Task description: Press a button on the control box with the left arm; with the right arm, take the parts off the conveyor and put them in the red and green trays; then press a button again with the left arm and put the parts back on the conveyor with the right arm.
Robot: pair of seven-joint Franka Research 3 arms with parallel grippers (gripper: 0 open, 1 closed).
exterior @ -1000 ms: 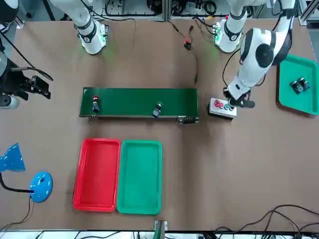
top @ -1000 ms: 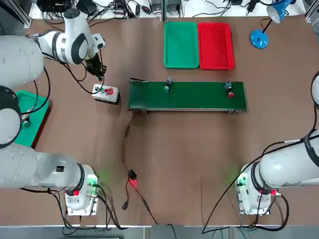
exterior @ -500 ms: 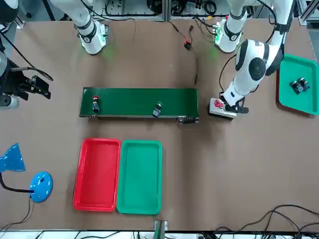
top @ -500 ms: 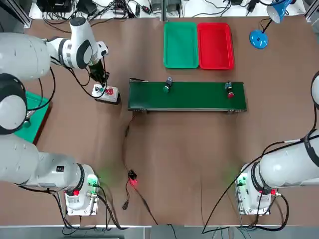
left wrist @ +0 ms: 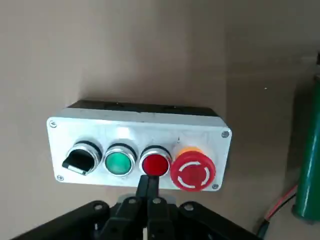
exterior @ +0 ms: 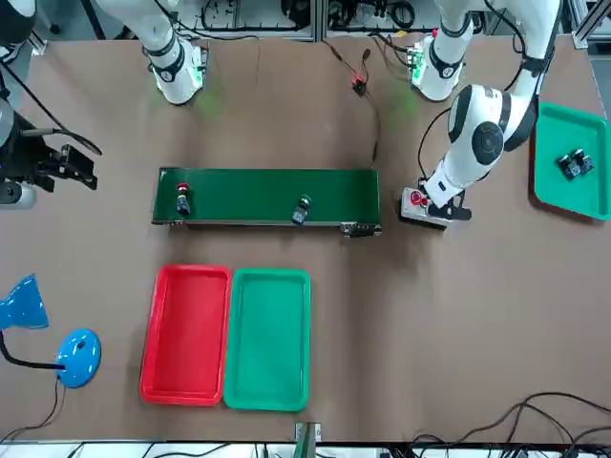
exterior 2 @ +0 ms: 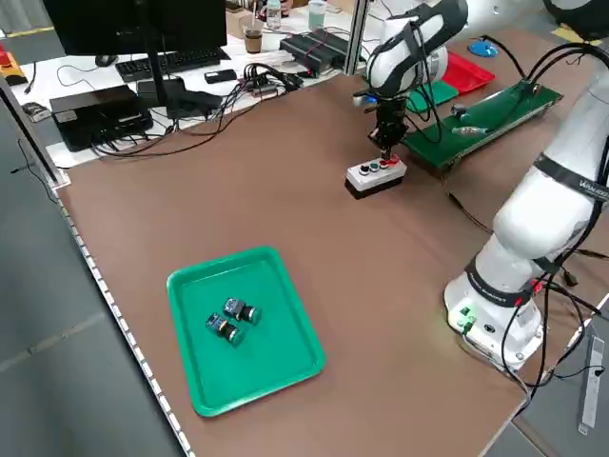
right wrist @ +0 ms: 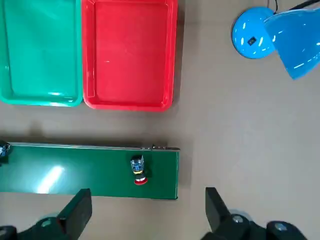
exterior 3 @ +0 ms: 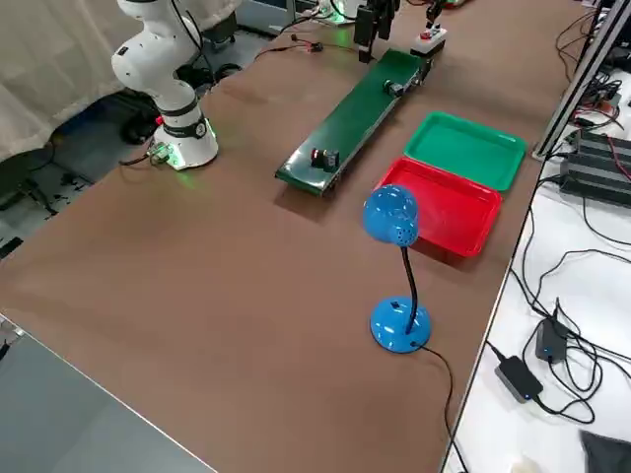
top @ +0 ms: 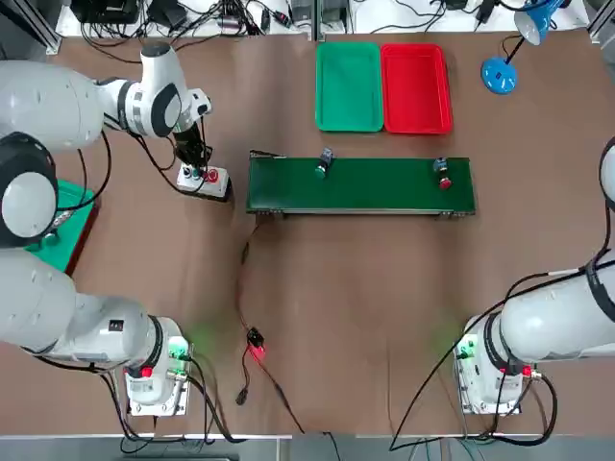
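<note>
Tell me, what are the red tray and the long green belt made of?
The red tray looks like smooth, shiny plastic: it has rounded corners and glints of light. The belt seems to be rubbery or coated fabric, flat and dark green with a soft sheen, in a thin silver-grey frame that is probably metal.

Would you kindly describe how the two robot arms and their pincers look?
Both the left arm and the right arm are white-grey with thick rounded links and dark joint bands. Their bases glow green with small red lights, and black cables trail from them. The left pincer and the right pincer are small and black.
</note>
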